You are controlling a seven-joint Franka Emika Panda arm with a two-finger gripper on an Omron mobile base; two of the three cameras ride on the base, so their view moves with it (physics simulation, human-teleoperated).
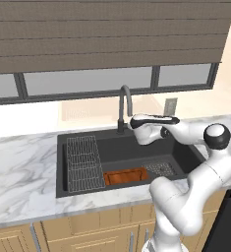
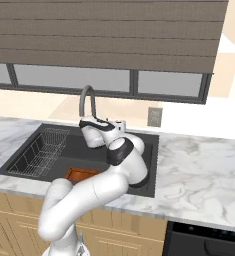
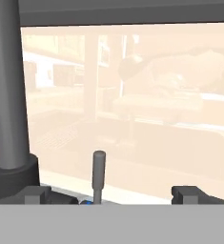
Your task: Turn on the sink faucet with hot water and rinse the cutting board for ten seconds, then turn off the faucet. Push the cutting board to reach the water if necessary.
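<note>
The sink faucet [image 1: 125, 104] [image 2: 87, 99] rises dark grey at the back rim of the black sink [image 1: 61, 147] [image 2: 148, 150]. My gripper [image 1: 132, 123] [image 2: 83, 125] [image 3: 113, 194] hovers open beside the faucet's base, over the back of the basin. In the hand view the faucet's stem [image 3: 8, 90] stands at the left, and its small upright lever [image 3: 98, 174] sits between my two fingertips, apart from both. The reddish-brown cutting board [image 1: 126, 175] [image 2: 80, 174] lies flat on the sink floor near the front wall. No water runs from the spout.
A grey wire rack [image 1: 81, 162] [image 2: 39, 150] fills the sink's left part. A dark perforated drain plate [image 1: 160, 169] lies right of the board. Marble counter [image 1: 18, 172] [image 2: 199, 170] surrounds the sink. A wall outlet [image 1: 171, 105] [image 2: 154, 117] and a window lie behind.
</note>
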